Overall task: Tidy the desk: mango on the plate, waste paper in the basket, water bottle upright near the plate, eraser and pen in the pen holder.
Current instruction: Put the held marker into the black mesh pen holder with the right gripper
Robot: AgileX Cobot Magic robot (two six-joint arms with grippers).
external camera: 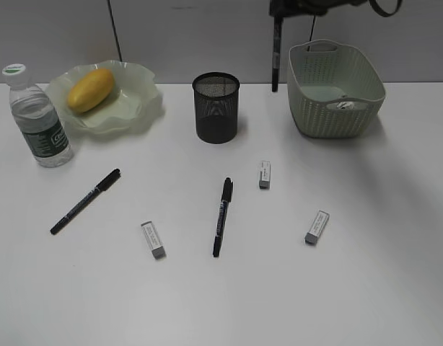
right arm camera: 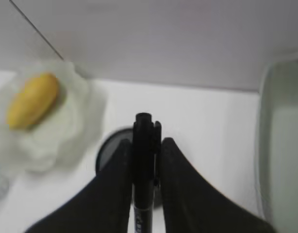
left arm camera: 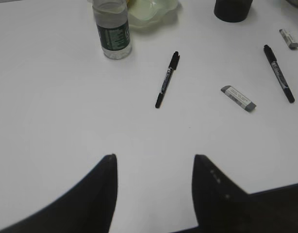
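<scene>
My right gripper (right arm camera: 145, 141) is shut on a black pen (right arm camera: 142, 126), which hangs upright (external camera: 275, 58) between the black mesh pen holder (external camera: 216, 107) and the basket (external camera: 337, 90). The holder's rim (right arm camera: 107, 153) shows just below the pen. Waste paper (external camera: 344, 104) lies in the basket. The mango (external camera: 90, 89) rests on the wavy plate (external camera: 138, 108), with the water bottle (external camera: 40, 119) upright beside it. Two pens (external camera: 86, 201) (external camera: 222, 216) and three erasers (external camera: 153, 239) (external camera: 265, 174) (external camera: 317, 227) lie on the desk. My left gripper (left arm camera: 156, 158) hovers open over bare desk.
The white desk (external camera: 380, 288) runs back to a grey wall. The basket's wall (right arm camera: 280, 145) stands close to the right of the held pen. From the left wrist, a pen (left arm camera: 167, 79) and an eraser (left arm camera: 239, 98) lie ahead of the jaws.
</scene>
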